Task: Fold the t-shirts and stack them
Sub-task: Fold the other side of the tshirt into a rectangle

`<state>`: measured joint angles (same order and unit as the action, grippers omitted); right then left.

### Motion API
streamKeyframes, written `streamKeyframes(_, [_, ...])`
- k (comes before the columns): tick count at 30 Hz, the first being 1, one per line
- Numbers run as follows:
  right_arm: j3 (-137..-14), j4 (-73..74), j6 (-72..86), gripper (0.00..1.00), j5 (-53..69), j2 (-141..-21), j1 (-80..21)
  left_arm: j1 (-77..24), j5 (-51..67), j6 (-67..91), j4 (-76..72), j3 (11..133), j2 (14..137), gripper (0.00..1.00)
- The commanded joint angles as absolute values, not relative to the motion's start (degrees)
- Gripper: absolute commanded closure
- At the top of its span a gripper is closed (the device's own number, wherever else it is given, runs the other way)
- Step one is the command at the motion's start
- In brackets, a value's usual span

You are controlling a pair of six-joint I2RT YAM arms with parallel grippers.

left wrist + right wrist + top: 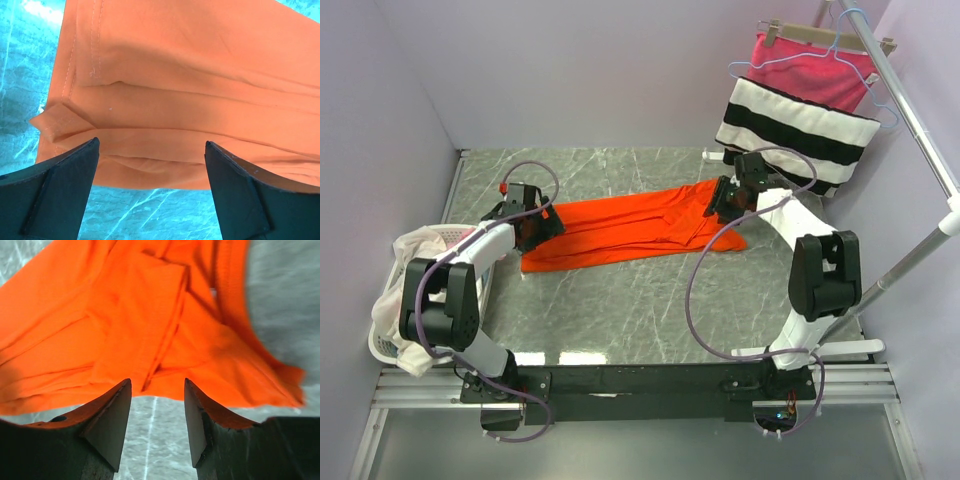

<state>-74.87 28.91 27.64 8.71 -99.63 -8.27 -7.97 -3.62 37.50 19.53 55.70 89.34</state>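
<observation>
The orange-red t-shirt (pixel 630 230) lies on the marble table (pixel 620 310) as a long band folded lengthwise, running left to right. My left gripper (pixel 544 226) is at its left end, low over the hem, open with nothing between its fingers; in the left wrist view the gripper (pixel 152 141) frames the shirt's edge (pixel 175 100). My right gripper (pixel 721 204) is at the right end by the sleeve and collar, open and empty; in the right wrist view the gripper (pixel 157 380) stands just off the cloth (pixel 125 330). Cream-white t-shirts (pixel 420 245) fill a basket at the left.
The white laundry basket (pixel 382 335) sits at the table's left edge beside the left arm. A pink cloth and a black-and-white striped one hang from a rail (pixel 910 110) at the back right. Walls close in the left and back.
</observation>
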Motion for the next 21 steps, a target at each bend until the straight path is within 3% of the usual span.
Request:
streamKeyframes(1, [-75.1, 25.0, 29.7, 0.46, 14.6, -103.3, -9.8, -8.2, -2.5, 36.2, 19.7, 58.3, 87.8, 0.09])
streamKeyframes(17, [-74.9, 21.2, 31.2, 0.51, 17.1, -111.7, -12.0, -8.2, -3.3, 35.7, 20.0, 57.4, 88.2, 0.07])
streamKeyframes(21, [-75.5, 21.0, 30.9, 0.58, 17.5, -112.8, -12.0, -8.2, -3.6, 35.7, 20.2, 57.4, 88.8, 0.07])
